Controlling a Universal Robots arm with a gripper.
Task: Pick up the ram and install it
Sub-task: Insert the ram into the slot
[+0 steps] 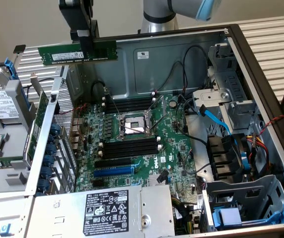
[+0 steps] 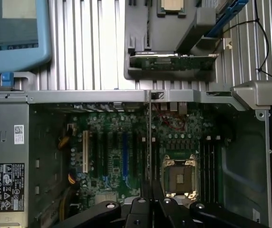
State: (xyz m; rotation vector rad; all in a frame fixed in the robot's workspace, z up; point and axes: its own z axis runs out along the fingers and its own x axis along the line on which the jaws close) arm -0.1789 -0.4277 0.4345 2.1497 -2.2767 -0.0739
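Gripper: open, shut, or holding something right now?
Gripper: shut on the ram, holding it in the air above the open computer case.

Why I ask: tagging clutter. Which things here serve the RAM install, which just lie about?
Job: long thin green RAM stick, held by the shut black gripper; long black memory slots with white clips; large green motherboard.
Lying about: silver power-supply box; blue flat cable.

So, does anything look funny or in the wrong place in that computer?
Only the ram: it hangs in the air above the open case, pinched by the gripper, while the black memory slots below sit empty.
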